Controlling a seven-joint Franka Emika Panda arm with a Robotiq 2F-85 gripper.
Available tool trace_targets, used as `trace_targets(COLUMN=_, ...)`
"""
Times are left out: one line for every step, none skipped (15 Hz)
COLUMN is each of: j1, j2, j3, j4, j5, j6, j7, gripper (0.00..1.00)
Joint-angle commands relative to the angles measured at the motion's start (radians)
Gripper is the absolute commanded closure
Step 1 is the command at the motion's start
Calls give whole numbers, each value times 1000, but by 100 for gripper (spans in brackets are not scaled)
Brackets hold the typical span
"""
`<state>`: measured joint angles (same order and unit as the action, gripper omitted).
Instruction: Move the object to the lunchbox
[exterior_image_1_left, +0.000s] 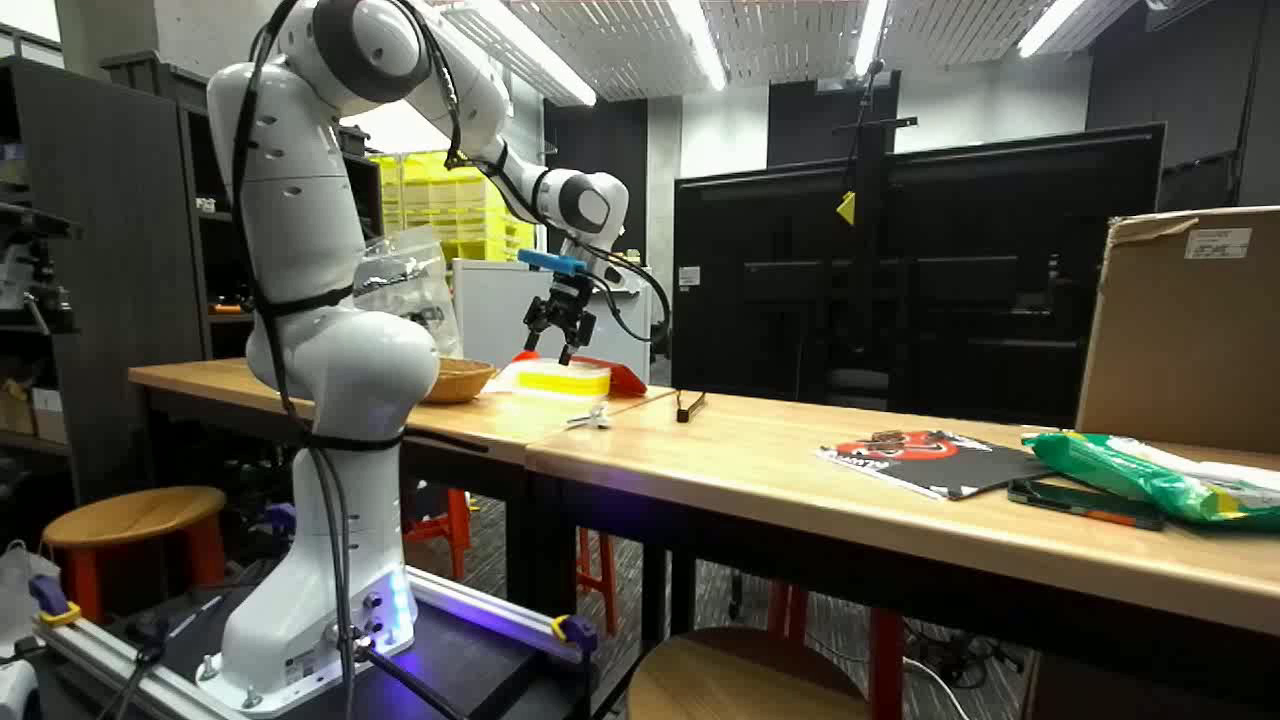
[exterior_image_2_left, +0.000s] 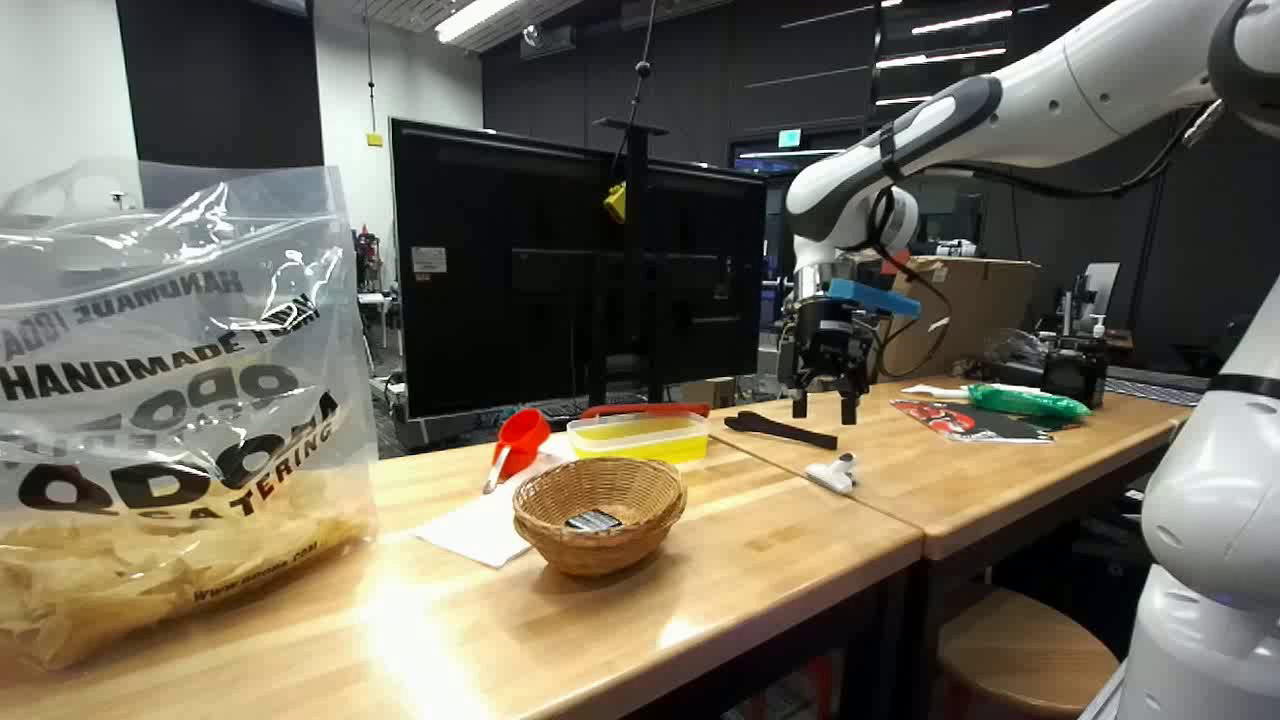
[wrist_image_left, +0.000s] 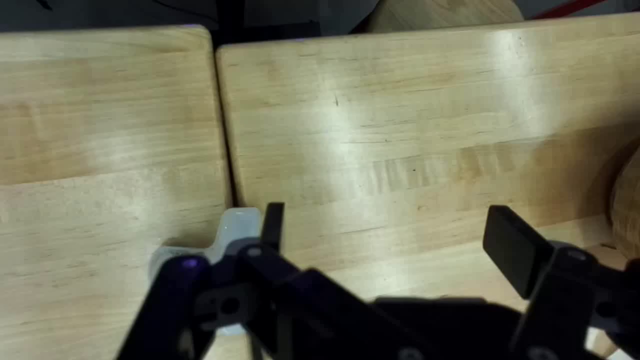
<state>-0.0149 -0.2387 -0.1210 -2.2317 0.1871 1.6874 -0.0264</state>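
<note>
Black two-finger gripper (exterior_image_2_left: 824, 405) spread, holding nothing; white plastic clip (exterior_image_2_left: 832, 477) the likely pick

Fingers (wrist_image_left: 510, 250) wide apart, no object between them in the wrist view. Clip lies on the pale wooden tabletops (wrist_image_left: 350, 150), at the seam (wrist_image_left: 228, 135), partly hidden behind one finger. Task names no particular object; clip is a guess, being nearest the gripper.

Handling, judged by looks: light, stiff, hardly fragile, smooth enough to slide. Best hold is across the narrow body, one pad either side, keeping off the lever end so it doesn't pivot. Gripper wants shifting sideways first: clip sits outside the gap, and a straight descent could set a finger on it.

Destination: low, shallow yellow lunchbox (exterior_image_2_left: 645, 447) with a translucent rim, near the clip. Flat black tongs-like bar (exterior_image_2_left: 785, 430) lies off to the side, across the seam from the lunchbox; a carry should rise over the lunchbox wall. Red plastic scoop (exterior_image_2_left: 520, 432) sits beyond the lunchbox; whether they touch, can't tell. Round wicker basket (exterior_image_2_left: 600, 550) stands close by, small dark packet (exterior_image_2_left: 592, 521) inside; a snag for wide swings.
</note>
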Motion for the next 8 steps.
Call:
trace_targets(j1=-18, j2=1, j3=16, j4=2, j5=3, j6=-2, j7=-3, gripper=0)
trace_targets(j1=-9, j2=18, j3=27, j4=13, j5=14, j6=18, j7=3, gripper=0)
trace_targets(j1=-1, j2=29, j3=39, j4=21, j5=23, j6=38, j7=14, gripper=0)
trace_targets(j1=6, j2=39, j3=50, j4=26, j5=29, j6=64, j7=18, gripper=0)
trace_targets(j1=14, j2=55, j3=67, j4=34, j5=33, j6=102, j7=30, gripper=0)
trace_targets(j1=20, j2=74, j3=81, j4=45, j5=44, j6=132, j7=33, gripper=0)
trace_targets(j1=25, j2=91, j3=94, j4=52, j5=49, j6=162, j7=43, gripper=0)
trace_targets(j1=29, j2=109, j3=107, j4=61, j5=52, j6=188, j7=58, gripper=0)
